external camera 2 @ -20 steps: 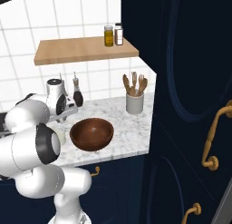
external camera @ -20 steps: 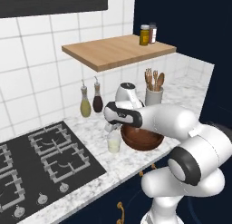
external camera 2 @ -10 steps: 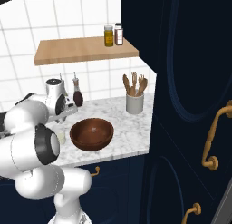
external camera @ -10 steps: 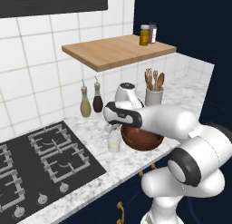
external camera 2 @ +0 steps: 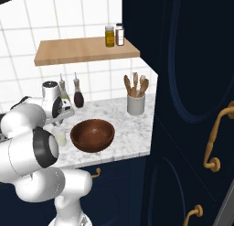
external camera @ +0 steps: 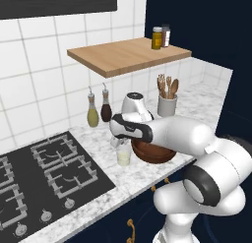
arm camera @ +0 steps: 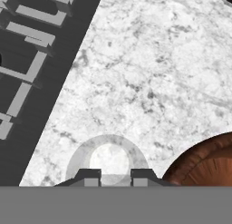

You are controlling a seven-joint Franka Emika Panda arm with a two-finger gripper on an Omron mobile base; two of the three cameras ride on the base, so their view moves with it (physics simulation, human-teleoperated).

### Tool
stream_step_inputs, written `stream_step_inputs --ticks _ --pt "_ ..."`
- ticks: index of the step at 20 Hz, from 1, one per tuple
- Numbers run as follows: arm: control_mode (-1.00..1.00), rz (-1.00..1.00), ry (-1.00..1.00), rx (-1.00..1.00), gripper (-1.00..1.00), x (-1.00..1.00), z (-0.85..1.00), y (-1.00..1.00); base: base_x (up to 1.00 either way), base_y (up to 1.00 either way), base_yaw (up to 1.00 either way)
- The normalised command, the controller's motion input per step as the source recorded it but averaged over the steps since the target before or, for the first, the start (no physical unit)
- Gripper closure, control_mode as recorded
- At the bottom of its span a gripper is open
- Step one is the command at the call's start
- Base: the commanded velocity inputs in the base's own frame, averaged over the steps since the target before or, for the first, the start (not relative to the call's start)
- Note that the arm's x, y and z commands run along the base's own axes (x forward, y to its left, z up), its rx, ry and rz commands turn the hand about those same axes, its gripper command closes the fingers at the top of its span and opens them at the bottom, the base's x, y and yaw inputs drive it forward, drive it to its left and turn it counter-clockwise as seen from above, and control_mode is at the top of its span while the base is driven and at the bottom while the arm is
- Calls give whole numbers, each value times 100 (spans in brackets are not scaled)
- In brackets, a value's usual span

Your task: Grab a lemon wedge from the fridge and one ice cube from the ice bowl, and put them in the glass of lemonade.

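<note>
The glass of lemonade [external camera: 123, 157] [external camera 2: 59, 137] stands on the marble counter between the stove and the ice bowl [external camera: 153, 151] [external camera 2: 92, 134]. In the hand view I look straight down into the glass [arm camera: 108, 156], with the brown bowl's rim [arm camera: 204, 166] at the lower right. My gripper [external camera: 119, 142] [arm camera: 116, 177] hangs just above the glass, pointing down. Its fingertips [arm camera: 93, 175] stand apart, and I cannot make out anything between them. The lemon wedge and the fridge are out of view.
A black gas cooktop [external camera: 44, 173] [arm camera: 27, 60] lies left of the glass. Two spouted bottles [external camera: 98, 111] stand at the tiled wall, and a white utensil crock [external camera: 167, 105] [external camera 2: 135, 104] stands behind the bowl. A wooden shelf [external camera: 128, 55] with jars hangs overhead. Navy cabinets [external camera 2: 192, 106] close the right side.
</note>
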Motion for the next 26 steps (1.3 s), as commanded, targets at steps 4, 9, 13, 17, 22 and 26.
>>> stream_step_inputs --ticks 4,9,13,17,22,26 --pt "-100 0 0 0 100 -3 -35 0 0 0 0" --pt "-100 1 0 0 100 -24 0 14 0 0 0" --pt "-100 0 0 0 100 -8 0 1 0 0 0" --pt "-100 0 0 3 100 0 0 -18 0 0 0" --pt "-100 0 1 1 100 6 0 -2 0 0 0" --pt "-100 0 1 0 100 8 0 0 0 0 0"
